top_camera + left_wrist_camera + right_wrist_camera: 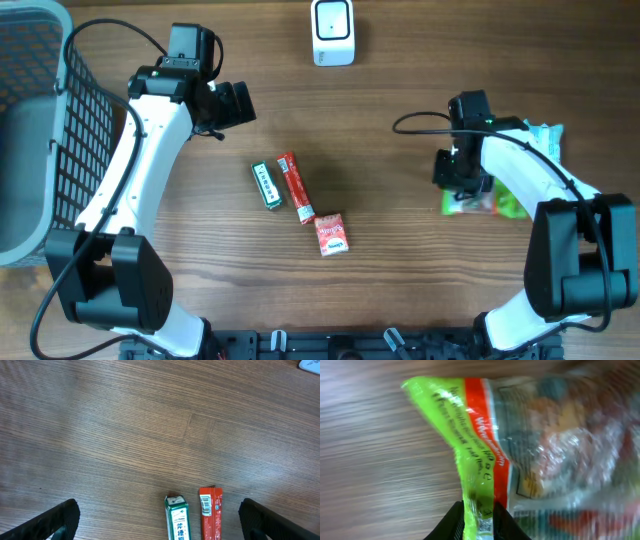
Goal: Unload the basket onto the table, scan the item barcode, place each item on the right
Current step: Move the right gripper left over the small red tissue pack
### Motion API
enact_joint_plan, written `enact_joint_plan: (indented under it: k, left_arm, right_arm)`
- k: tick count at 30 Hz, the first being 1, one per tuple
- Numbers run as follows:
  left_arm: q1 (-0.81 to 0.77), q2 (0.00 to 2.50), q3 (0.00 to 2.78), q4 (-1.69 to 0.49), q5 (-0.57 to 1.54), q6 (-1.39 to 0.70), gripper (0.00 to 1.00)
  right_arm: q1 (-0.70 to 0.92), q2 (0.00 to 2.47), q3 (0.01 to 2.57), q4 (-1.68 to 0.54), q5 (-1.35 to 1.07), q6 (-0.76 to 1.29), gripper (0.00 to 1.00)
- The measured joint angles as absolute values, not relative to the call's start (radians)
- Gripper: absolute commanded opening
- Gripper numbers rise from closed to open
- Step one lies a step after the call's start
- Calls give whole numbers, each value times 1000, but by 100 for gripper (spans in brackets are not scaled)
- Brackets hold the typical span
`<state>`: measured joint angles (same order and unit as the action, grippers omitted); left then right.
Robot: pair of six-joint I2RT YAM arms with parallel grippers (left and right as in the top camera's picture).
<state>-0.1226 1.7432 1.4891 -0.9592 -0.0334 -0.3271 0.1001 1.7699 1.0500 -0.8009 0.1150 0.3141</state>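
While right pincer (pixel 479 519) pinches blurred green packet (pixel 470 435), left pincer (pixel 160 516) gapes wide — tips in view.

Landmark: scanner (pixel 332 32). Straight below it the table (pixel 400 260) is bare down to three small items. Green box (pixel 266 185) and red stick (pixel 293 187) lie just beside each other, red packet (pixel 331 234) at the stick's lower end. Below-right of the scanner the lane is open up to the right gripper (pixel 462 190), pinched on the snack bag (pixel 505 205). Below-left, the left gripper (pixel 238 102) hangs with jaws wide. Far left, the basket (pixel 40 130) blocks the table edge.
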Motion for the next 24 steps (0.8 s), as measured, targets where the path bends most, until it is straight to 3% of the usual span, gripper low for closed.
enact_joint_plan:
  k: [7,9,11,17,24]
  left_arm:
    - [-123,1743,1489,-959,-33,-327,100]
    - [-123,1743,1489,-960,-33,-327,100]
    - [-123,1743,1489,-959,-33,-327,100]
    - [-123,1743,1489,-960,-33,-327,100]
    - [-123,1743,1489,-959,-33,-327,100]
  right_arm:
    - [100,1770,1070,-889,267,302,19]
    - [109,1769,1119,-917,177,298,36]
    - [147,1751,1152,-893,7,256,41]
    - [429,1658,1166,-889,-260,183,43]
    - [817,1657,1166,-789,-184,223,46]
